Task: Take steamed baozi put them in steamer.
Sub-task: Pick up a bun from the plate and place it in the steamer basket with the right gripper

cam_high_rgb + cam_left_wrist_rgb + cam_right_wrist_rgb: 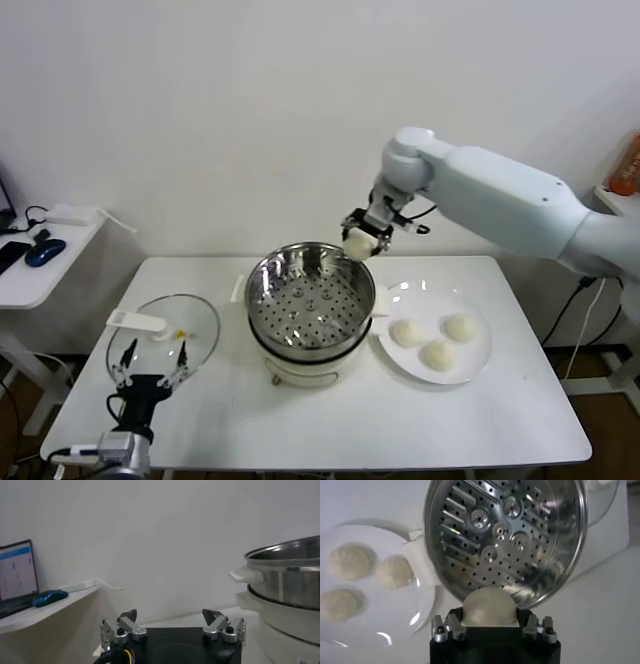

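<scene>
While the right gripper (362, 240) hangs above the far right rim of the steamer (311, 300), its fingers are closed around one steamed baozi (488, 607), which bulges out between them. Judgement: the bun is held high and just over the rim so it can pass the steel wall before being lowered onto the perforated tray (500, 530), which holds no buns. Three more baozi (436, 340) wait on the white plate (480, 365), just right of the steamer, close at hand for later trips. The glass lid (165, 340) lies well off to the left, leaving the pot mouth free. The left gripper (152, 362) is parked near that lid, fingers spread apart and holding nothing. Hidden: contact between pads and bun underside; the bun is at the rim, not centred over the tray. The steamer's base is partly cut off in the left wrist view.
</scene>
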Robot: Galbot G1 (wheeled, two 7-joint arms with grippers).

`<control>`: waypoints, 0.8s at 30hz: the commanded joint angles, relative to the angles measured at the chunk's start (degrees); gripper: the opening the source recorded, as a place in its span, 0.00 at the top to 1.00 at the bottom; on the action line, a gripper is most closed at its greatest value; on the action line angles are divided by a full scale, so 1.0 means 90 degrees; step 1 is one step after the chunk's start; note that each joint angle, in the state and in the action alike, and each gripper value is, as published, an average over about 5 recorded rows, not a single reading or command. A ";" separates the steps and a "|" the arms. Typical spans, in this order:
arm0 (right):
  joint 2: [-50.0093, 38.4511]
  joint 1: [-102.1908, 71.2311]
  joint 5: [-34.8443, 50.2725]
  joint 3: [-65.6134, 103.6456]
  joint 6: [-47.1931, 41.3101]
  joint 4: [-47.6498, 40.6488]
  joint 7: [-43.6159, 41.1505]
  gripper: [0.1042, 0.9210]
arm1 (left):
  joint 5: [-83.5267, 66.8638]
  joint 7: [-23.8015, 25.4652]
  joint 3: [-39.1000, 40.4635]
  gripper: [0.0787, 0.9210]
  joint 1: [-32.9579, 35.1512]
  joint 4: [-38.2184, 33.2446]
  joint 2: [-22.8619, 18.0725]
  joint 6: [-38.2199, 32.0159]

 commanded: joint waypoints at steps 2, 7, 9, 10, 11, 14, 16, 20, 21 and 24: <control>0.1359 -0.0533 -0.1460 0.0244 0.0919 -0.0569 0.0041 0.28 | 0.0011 0.0018 -0.0027 0.12 0.0021 -0.0016 0.0083 0.0017; 0.1627 -0.0870 -0.2412 0.0513 0.1312 -0.0942 0.0135 0.28 | -0.0058 0.0020 -0.0048 0.12 0.0046 -0.0013 0.0123 0.0015; 0.1718 -0.1013 -0.2740 0.0641 0.1451 -0.1090 0.0169 0.28 | -0.0081 0.0020 -0.0057 0.12 0.0047 0.0002 0.0147 0.0014; 0.1761 -0.1079 -0.2879 0.0695 0.1502 -0.1167 0.0186 0.28 | -0.0094 0.0020 -0.0061 0.12 0.0047 0.0011 0.0164 0.0014; 0.1790 -0.1131 -0.2971 0.0726 0.1530 -0.1222 0.0202 0.28 | -0.0104 0.0020 -0.0066 0.12 0.0047 0.0018 0.0183 0.0015; 0.1858 -0.1289 -0.3173 0.0821 0.1601 -0.1376 0.0234 0.28 | -0.0143 0.0017 -0.0086 0.12 0.0042 0.0032 0.0239 0.0024; 0.1888 -0.1372 -0.3254 0.0870 0.1628 -0.1460 0.0245 0.28 | -0.0167 0.0017 -0.0099 0.12 0.0035 0.0038 0.0266 0.0033; 0.1950 -0.1495 -0.3446 0.0982 0.1679 -0.1604 0.0271 0.27 | -0.0185 0.0017 -0.0108 0.12 0.0016 0.0059 0.0283 0.0042; 0.1967 -0.1527 -0.3497 0.1014 0.1692 -0.1636 0.0276 0.27 | -0.0186 0.0017 -0.0108 0.12 0.0012 0.0067 0.0282 0.0042; 0.1999 -0.1598 -0.3528 0.1061 0.1687 -0.1713 0.0283 0.26 | -0.0187 0.0017 -0.0108 0.12 0.0006 0.0086 0.0280 0.0042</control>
